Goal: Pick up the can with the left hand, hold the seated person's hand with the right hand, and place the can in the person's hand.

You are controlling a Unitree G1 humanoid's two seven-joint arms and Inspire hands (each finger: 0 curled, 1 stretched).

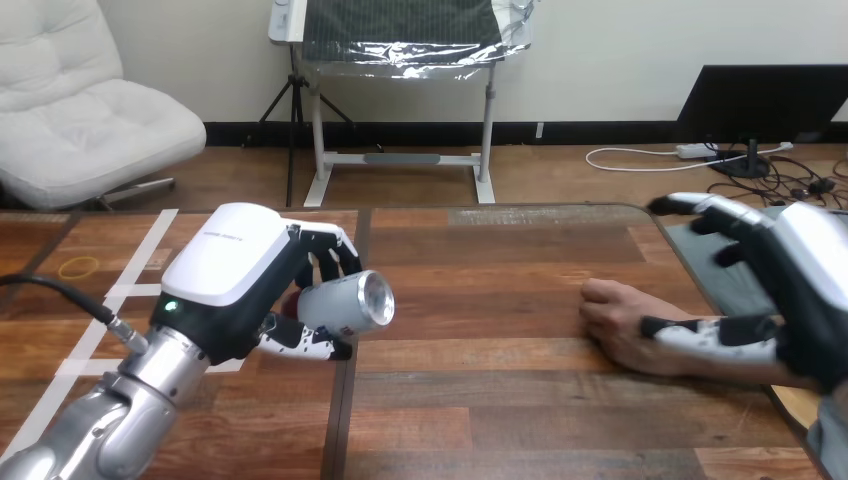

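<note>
Can [345,303], silver, cylindrical and metal, lies sideways in the left robot hand [240,275], whose fingers and thumb curl round it. It is held clear of the brown wooden worktop [500,400], its top facing the view's right. The person's hand [620,322] rests loosely closed on the worktop at right. Over its wrist hangs the right robot hand [795,290], fingers spread and unclosed, thumb lying along the wrist.

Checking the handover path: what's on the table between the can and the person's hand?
Nothing: in the head view, only bare wooden table lies between the can, held in the left robot hand, and the person's hand.
</note>
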